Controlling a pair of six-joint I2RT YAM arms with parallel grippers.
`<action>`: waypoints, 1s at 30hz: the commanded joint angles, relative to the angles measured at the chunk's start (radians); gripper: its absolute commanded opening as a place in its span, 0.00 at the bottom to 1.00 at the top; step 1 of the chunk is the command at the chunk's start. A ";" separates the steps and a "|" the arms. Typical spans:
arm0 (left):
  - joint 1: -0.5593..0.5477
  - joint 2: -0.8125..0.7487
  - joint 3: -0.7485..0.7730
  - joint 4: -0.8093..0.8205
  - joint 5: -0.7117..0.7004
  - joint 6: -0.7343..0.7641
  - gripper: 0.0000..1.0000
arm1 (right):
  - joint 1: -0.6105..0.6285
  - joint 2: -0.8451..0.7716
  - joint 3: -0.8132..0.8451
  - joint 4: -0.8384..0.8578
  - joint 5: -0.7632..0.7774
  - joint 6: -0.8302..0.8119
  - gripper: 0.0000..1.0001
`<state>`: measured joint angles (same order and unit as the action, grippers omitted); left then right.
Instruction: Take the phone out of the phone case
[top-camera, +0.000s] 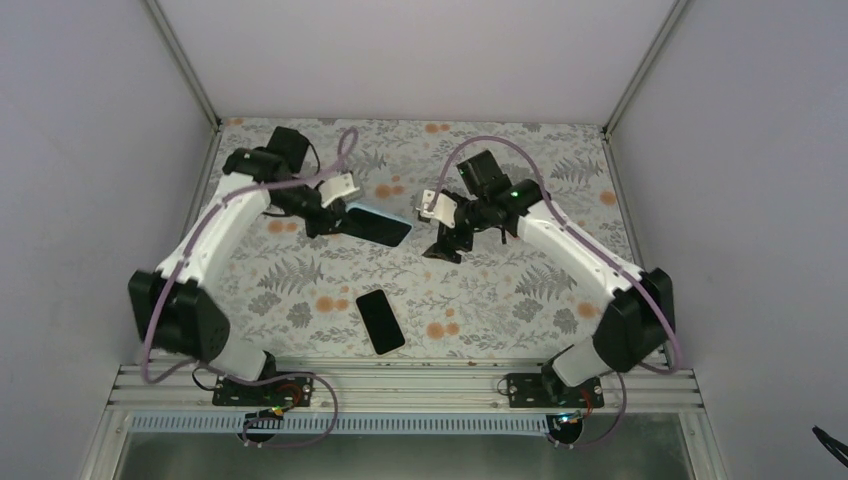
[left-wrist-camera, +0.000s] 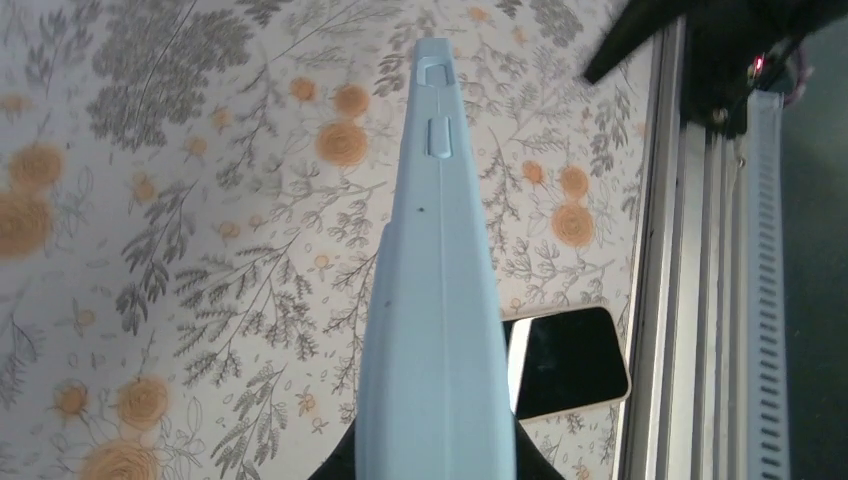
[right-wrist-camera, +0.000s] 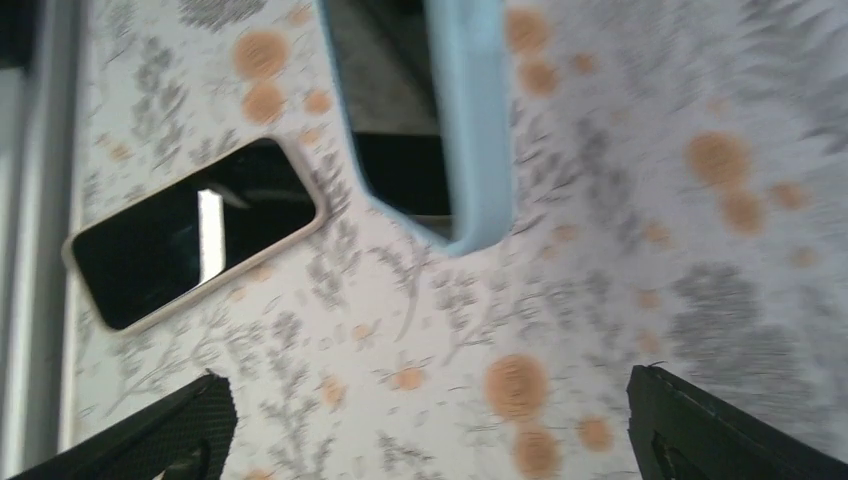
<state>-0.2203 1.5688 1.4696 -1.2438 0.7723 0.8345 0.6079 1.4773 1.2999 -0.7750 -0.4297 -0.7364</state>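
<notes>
The phone (top-camera: 380, 320) is lying bare on the worktop (top-camera: 570, 190), out of the case (top-camera: 378, 225). The left end effector (top-camera: 332, 214) is clamping the case aloft, and the right end effector (top-camera: 444, 243) is gaping wide, empty. If that edge grip is slipping, the case is likely falling towards the phone.

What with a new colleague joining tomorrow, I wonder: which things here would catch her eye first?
Most likely the light blue phone case, gripped by the left end effector just left of the centre of the floral table. Next comes the black phone, lying flat and alone near the middle of the front edge. The right end effector hangs open and empty just right of the case.
</notes>
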 joint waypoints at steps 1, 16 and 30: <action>-0.131 -0.167 -0.064 0.114 -0.134 0.018 0.02 | -0.023 0.126 0.063 -0.189 -0.178 -0.107 0.94; -0.213 -0.211 -0.042 0.068 -0.216 -0.010 0.02 | -0.037 0.301 0.205 -0.302 -0.275 -0.175 0.84; -0.259 -0.197 -0.040 0.042 -0.198 0.003 0.02 | -0.051 0.366 0.267 -0.312 -0.268 -0.192 0.77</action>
<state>-0.4690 1.3811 1.4208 -1.2060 0.5304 0.8272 0.5686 1.8229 1.5368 -1.0718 -0.6727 -0.8982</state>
